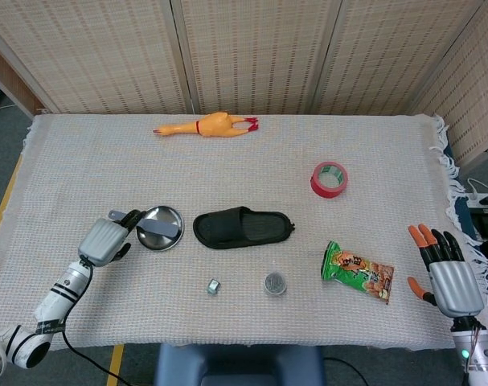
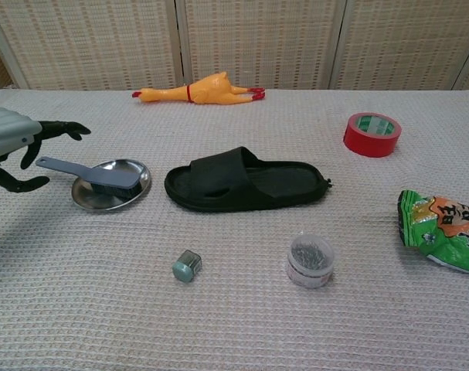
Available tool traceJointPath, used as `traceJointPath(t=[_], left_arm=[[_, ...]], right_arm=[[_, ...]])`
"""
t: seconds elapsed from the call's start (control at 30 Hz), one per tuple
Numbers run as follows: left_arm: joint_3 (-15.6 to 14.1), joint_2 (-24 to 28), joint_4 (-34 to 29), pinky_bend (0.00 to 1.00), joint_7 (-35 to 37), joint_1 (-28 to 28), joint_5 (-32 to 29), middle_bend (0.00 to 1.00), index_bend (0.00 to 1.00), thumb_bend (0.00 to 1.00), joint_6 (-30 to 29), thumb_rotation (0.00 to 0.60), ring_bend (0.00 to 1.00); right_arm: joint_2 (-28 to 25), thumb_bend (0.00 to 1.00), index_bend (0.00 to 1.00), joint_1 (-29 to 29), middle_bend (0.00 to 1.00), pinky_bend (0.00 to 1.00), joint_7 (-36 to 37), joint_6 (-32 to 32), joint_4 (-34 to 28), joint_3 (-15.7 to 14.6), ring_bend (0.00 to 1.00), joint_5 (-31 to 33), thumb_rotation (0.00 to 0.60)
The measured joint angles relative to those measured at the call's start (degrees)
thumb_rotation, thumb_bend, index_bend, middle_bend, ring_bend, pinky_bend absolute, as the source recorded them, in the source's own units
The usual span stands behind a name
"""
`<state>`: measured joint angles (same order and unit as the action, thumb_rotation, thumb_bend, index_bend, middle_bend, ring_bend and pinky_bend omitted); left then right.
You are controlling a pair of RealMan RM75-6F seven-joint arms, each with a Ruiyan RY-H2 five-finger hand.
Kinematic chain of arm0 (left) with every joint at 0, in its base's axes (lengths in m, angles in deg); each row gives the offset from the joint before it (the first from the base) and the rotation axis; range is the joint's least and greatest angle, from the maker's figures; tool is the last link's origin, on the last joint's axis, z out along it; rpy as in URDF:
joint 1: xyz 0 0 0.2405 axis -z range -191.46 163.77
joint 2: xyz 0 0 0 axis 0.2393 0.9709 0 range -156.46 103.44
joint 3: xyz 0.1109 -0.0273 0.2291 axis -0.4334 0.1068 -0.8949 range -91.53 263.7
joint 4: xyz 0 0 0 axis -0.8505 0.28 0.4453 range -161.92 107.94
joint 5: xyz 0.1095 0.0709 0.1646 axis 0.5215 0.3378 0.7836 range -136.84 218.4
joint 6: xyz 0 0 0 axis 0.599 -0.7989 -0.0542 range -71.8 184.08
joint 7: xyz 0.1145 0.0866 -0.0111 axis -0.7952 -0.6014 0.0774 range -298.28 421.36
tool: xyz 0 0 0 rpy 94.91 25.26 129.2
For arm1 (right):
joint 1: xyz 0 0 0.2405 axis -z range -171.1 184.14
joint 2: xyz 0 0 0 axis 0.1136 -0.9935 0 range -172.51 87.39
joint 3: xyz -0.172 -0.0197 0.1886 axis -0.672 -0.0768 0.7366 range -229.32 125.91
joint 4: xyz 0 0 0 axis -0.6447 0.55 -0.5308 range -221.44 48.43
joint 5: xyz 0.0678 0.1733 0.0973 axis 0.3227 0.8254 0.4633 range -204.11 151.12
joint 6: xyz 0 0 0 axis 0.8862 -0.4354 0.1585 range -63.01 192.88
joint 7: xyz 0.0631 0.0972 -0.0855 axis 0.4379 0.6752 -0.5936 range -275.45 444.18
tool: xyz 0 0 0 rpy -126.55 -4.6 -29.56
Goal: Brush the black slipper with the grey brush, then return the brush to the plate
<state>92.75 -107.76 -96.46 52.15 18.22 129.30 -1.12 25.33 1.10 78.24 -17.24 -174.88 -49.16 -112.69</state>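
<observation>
The black slipper [image 1: 244, 227] [image 2: 246, 181] lies flat at the middle of the table, toe to the left. The grey brush [image 1: 157, 227] [image 2: 99, 174] rests with its head on the round metal plate [image 1: 170, 217] [image 2: 137, 171], handle sticking out to the left. My left hand [image 1: 107, 238] [image 2: 14, 143] hovers over the handle end with fingers spread, holding nothing. My right hand [image 1: 446, 272] stays at the table's right front edge, fingers apart and empty; the chest view does not show it.
A yellow rubber chicken [image 1: 205, 125] lies at the back, red tape roll [image 1: 330, 178] at the right. A green snack bag [image 1: 358, 271], a small jar of pins [image 1: 275, 283] and a little teal object [image 1: 214, 286] sit near the front.
</observation>
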Motion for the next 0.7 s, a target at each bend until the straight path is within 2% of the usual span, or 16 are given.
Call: traceJointPath(t=[0.23, 0.7], left_arm=[[-0.21, -4.89, 5.41, 0.85, -3.86, 3.87, -0.83, 0.11, 0.08, 0.41, 2.76, 0.600, 0.57], [-1.60, -8.91, 10.13, 0.86, -4.52, 7.86, -1.97, 0.18, 0.14, 0.41, 6.04, 0.600, 0.57]], right_arm=[[-0.22, 0.19, 0.00, -0.23, 0.00, 0.00, -0.15, 0.95, -0.22, 0.00, 0.00, 0.80, 0.600], [-0.85, 0.19, 0.00, -0.48, 0.00, 0.00, -1.12, 2.51, -1.29, -0.45, 0.00, 1.75, 0.600]])
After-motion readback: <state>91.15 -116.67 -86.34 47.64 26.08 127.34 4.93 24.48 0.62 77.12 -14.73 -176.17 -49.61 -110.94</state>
